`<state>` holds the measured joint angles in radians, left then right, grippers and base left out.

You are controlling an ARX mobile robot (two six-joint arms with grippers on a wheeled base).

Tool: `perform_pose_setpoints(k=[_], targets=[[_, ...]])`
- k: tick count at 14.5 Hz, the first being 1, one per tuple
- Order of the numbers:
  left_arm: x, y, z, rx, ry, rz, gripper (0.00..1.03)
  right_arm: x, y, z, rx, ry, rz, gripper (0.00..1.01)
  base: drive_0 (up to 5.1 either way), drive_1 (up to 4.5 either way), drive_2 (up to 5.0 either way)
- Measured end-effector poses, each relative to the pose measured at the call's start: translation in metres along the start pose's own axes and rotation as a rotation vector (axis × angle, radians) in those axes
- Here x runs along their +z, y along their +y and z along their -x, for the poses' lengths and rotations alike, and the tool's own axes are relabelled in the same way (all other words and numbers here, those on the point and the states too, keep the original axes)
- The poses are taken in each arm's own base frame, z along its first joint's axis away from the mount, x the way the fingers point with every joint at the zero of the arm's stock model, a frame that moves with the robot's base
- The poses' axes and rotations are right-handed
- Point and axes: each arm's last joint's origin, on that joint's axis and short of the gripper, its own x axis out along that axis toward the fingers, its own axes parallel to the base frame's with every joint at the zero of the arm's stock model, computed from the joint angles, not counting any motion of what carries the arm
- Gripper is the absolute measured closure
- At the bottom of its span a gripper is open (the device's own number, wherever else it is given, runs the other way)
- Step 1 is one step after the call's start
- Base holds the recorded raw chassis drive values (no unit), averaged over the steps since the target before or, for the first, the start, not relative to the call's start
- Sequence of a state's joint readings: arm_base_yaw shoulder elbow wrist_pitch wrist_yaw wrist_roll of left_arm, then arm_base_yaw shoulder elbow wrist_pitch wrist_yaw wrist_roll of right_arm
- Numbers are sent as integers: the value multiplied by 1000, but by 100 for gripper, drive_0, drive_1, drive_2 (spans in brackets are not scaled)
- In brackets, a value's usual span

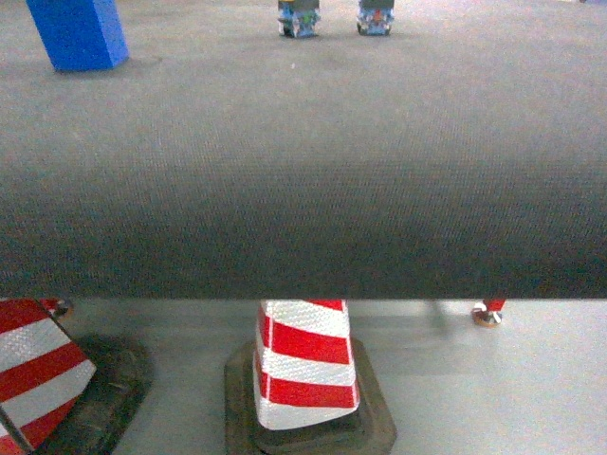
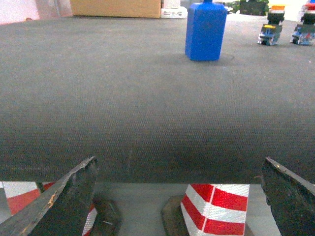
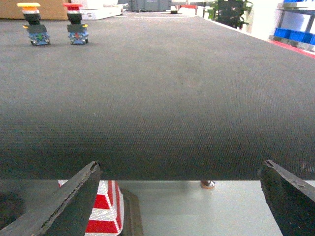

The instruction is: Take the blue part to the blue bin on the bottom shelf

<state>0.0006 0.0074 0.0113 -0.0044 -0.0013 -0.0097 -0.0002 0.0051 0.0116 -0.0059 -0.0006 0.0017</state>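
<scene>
Only the fingers show. The left gripper has two dark, wedge-shaped fingers with matte black faces, scuffed pale along the edges. The right gripper has matching black tapered fingers, worn likewise at their rims.

1. Setting: an industrial workshop or factory test area.
2. Work surface: a wide desk covered in dark grey woven matting.
3. Floor: smooth pale grey, with red-and-white striped traffic cones on black bases.
4. Components: industrial push buttons with yellow and red caps stand on the desk.
5. Background: blue storage bins on racking; cardboard box.
</scene>
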Motion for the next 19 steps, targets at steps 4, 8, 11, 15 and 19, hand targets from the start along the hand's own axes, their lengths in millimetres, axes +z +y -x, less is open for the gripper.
perform_pose_setpoints(k=[4,8,11,15,19], targets=[[0,0,0,0,0,0,5,0,0,0,0,0,-1,3,0,0,0],[0,0,0,0,0,0,5,0,0,0,-1,-1,-2,3,0,0,0],[0,0,0,-1,-2,0,5,0,0,0,-1,-3,-2,3,0,0,0],[0,0,0,-1,0,0,5,0,0,0,0,-1,-1,3,0,0,0],[0,0,0,-1,0,0,5,0,0,0,0,-1,-1,3,0,0,0]])
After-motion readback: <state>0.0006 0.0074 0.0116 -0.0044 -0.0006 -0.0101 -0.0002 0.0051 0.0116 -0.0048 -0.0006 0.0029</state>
